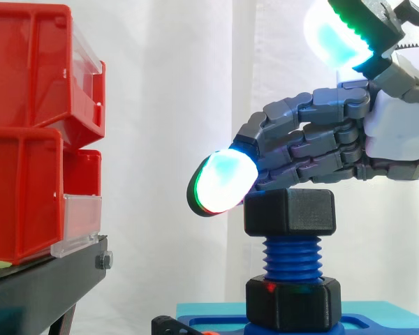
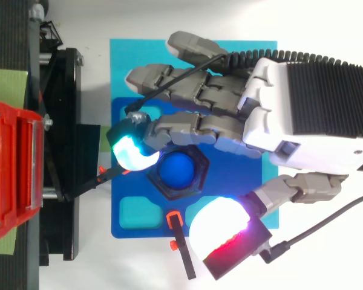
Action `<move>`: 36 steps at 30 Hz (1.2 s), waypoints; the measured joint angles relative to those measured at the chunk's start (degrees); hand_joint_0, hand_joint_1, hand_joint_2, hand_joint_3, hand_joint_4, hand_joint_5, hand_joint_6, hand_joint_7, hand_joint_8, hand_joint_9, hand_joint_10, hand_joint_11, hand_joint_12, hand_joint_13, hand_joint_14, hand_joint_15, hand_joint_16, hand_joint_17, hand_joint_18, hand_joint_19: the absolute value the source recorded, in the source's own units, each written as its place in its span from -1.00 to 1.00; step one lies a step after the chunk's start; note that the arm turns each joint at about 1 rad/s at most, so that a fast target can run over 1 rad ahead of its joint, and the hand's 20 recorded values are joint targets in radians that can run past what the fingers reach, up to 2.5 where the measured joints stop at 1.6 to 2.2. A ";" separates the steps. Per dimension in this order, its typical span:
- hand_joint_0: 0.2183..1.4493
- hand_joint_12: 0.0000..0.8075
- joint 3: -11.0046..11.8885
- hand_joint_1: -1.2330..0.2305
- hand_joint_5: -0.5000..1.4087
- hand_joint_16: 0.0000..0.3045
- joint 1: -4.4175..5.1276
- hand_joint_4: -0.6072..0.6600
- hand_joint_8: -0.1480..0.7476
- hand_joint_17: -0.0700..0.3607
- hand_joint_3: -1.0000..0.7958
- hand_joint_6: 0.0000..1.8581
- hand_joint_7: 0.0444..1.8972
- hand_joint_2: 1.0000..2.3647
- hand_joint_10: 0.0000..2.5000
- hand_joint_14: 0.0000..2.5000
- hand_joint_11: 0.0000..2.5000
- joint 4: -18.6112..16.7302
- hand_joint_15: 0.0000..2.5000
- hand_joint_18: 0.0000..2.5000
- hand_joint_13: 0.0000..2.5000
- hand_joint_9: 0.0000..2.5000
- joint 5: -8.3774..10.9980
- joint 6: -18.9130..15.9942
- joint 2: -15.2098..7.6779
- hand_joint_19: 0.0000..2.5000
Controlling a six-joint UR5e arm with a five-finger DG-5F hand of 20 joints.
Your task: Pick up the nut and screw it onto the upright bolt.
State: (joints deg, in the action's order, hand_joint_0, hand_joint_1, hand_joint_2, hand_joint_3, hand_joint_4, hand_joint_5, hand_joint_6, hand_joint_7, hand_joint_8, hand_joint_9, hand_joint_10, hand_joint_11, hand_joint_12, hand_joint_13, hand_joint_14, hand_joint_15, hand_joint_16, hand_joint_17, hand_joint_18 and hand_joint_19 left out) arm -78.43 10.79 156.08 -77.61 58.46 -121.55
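Observation:
A black hex nut (image 1: 290, 211) sits threaded on the top of the upright blue bolt (image 1: 291, 257); from above, the bolt's blue end (image 2: 180, 171) shows inside the nut's ring (image 2: 198, 182). A second black nut (image 1: 292, 301) sits at the bolt's foot on the blue base plate (image 2: 133, 121). My hand (image 1: 377, 132) hovers just over the top nut, open, with its fingers stretched leftward and only slightly bent. One glowing fingertip (image 1: 223, 183) hangs at the nut's upper left edge. The thumb pad (image 1: 335, 35) is lifted well clear of the nut and holds nothing.
Stacked red bins (image 1: 28, 139) stand on a black stand (image 1: 42, 286) to the left of the bolt. The base plate lies on a cyan mat (image 2: 118, 72). A thin black clip with orange tips (image 2: 181, 248) lies at the plate's near edge.

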 measured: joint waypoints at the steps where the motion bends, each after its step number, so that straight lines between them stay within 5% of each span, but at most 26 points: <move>1: -0.61 -0.08 0.00 0.74 -0.67 -0.67 0.00 0.26 -0.06 -0.14 -0.44 -0.46 -0.23 -1.00 -1.00 -1.00 -1.00 0.06 -1.00 -1.00 -0.91 -0.86 -0.19 -0.01 0.00 -1.00; 12: -0.59 -0.10 -0.01 0.67 -0.64 -0.69 -0.37 0.32 -0.04 -0.18 -0.44 -0.46 -0.11 -1.00 -1.00 -1.00 -1.00 1.19 -1.00 -1.00 -0.87 -0.80 -1.31 0.00 0.00 -1.00; 27: -0.58 -0.15 -0.03 0.58 -0.60 -0.73 -2.67 0.36 0.00 -0.24 -0.44 -0.46 0.17 -1.00 -1.00 -1.00 -1.00 1.75 -1.00 -0.95 -0.77 -0.68 -4.93 0.26 -0.01 -1.00; 36: -0.56 -0.23 -0.04 0.50 -0.51 -0.78 -3.76 0.37 0.02 -0.32 -0.44 -0.46 0.40 -1.00 -1.00 -1.00 -1.00 2.10 -1.00 -0.81 -0.62 -0.44 -6.49 0.49 0.00 -1.00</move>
State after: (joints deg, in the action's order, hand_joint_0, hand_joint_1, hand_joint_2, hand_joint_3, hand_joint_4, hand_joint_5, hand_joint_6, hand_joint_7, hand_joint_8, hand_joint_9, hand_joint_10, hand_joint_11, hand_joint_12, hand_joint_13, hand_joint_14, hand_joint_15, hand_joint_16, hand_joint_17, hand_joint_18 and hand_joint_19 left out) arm -78.47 7.03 158.18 -84.10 58.95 -121.55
